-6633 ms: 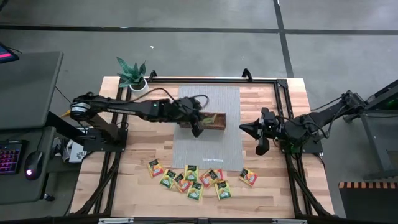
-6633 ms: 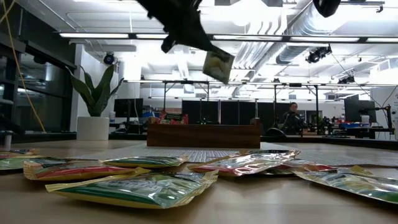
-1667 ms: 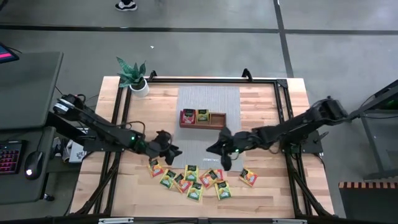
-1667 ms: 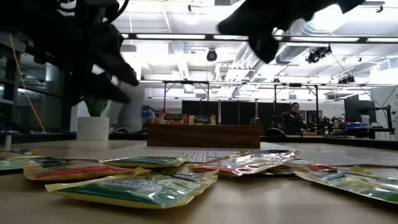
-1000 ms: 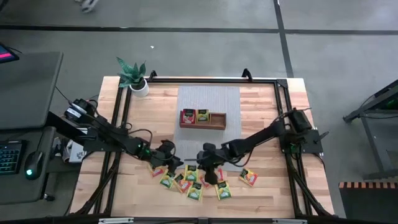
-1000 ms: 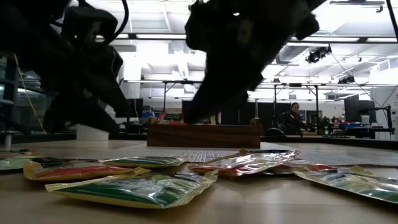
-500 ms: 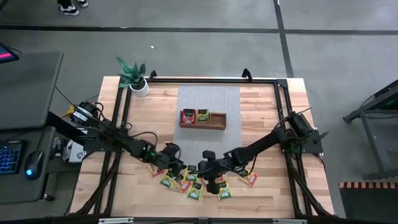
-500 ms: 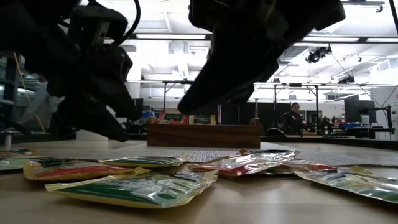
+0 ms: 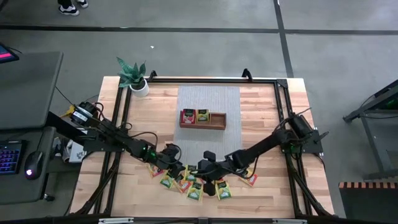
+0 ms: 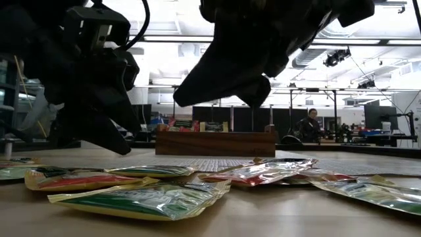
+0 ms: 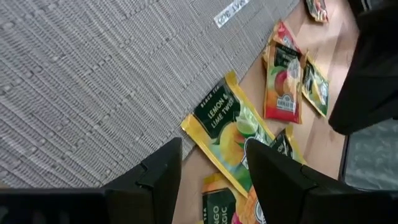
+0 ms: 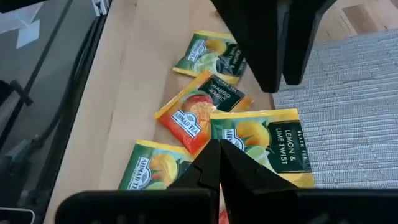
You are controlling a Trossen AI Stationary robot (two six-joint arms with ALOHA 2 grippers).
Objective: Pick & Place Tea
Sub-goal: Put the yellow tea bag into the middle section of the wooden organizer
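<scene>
1. High view: the small flat red, yellow and green tea-bag packets (image 9: pixel 194 182) are seen scattered along the near edge of the pale wooden worktop (image 9: pixel 261 112). The left gripper (image 9: pixel 176 172) and the right gripper (image 9: pixel 205 174) are both lowered over this cluster, close together. A brown three-compartment wooden tray (image 9: pixel 203 119) is set on a grey woven mat (image 9: pixel 208 99), well apart from the packets.
2. Low view: packets are seen lying flat in the foreground, beneath both dark grippers.
3. Left wrist view: the fingers (image 11: pixel 158 171) are partly open above a yellow lemon packet (image 11: pixel 231 142) at the mat's edge.
4. Right wrist view: the fingers (image 12: pixel 211 165) are pressed together, nothing gripped, above the packets.
</scene>
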